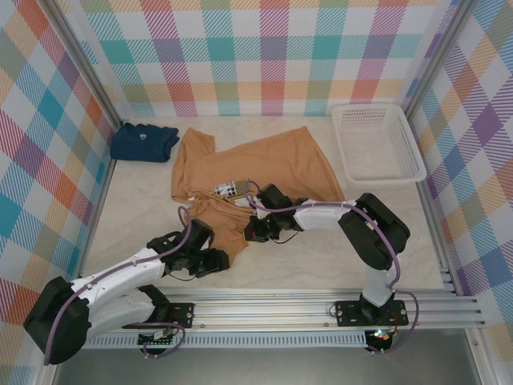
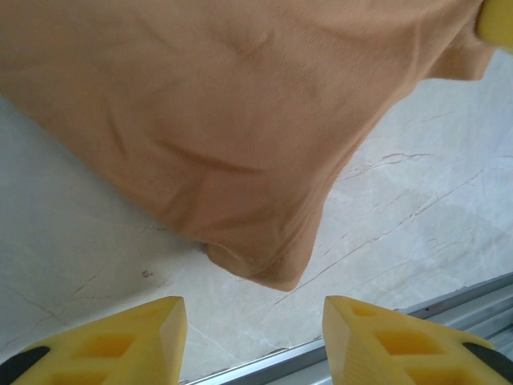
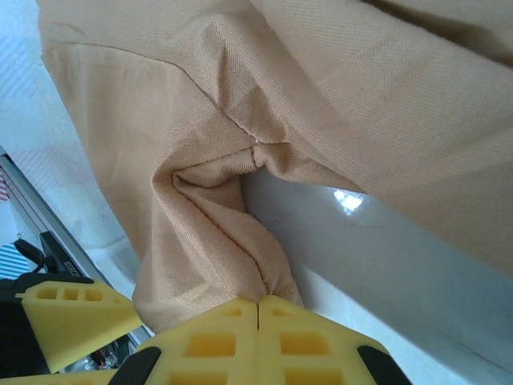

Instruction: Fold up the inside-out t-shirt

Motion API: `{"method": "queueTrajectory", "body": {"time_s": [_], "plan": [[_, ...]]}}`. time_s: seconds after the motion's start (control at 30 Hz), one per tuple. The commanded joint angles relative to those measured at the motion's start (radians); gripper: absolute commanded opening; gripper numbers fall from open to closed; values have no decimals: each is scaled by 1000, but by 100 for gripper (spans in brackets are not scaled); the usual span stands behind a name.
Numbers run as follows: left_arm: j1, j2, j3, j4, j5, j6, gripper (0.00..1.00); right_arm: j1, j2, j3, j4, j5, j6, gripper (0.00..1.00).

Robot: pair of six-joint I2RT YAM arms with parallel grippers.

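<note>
Nearest me, around 7 o'clock on the table (image 1: 136, 212), my left gripper (image 2: 255, 321) stands part open with nothing between its jaws. A hanging corner of the inside-out t-shirt (image 2: 224, 120) sits just past its fingertips, at its 12 o'clock. A little farther in, near the centre, my right gripper (image 3: 258, 309) has its jaws pressed together on a bunched pinch of the shirt's near edge. Beyond it the tan shirt spreads toward 12 o'clock, its white tag (image 1: 228, 189) facing up. Farthest off, a folded navy shirt (image 1: 144, 142) lies at 10 o'clock and a white basket (image 1: 385, 178) at 2 o'clock
</note>
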Motion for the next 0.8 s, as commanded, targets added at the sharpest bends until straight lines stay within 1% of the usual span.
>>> {"method": "queueTrajectory", "body": {"time_s": [0.0, 0.07, 0.13, 0.33, 0.53, 0.6, 0.67, 0.77], "plan": [[-19, 31, -5, 64, -33, -51, 51, -5, -22, -19, 16, -9, -10, 0], [-20, 60, -4, 95, -41, -63, 51, -6, -22, -24, 22, -8, -8, 0], [-20, 97, 4, 103, -60, -61, 48, -5, -22, -30, 34, -12, -5, 0], [-39, 179, 43, 69, -138, -36, 36, -6, -26, -40, 45, -11, -2, 0], [-50, 241, 48, 101, -161, -19, 23, -6, -23, -39, 54, -11, 0, 0], [-50, 242, 47, 110, -172, -18, 18, -6, -22, -38, 55, -10, -3, 0], [-50, 229, 54, 95, -210, -5, 13, -6, -23, -35, 49, -8, -14, 0], [-47, 189, 75, 60, -257, 23, 2, -5, -25, -28, 29, 1, -35, 0]]}}
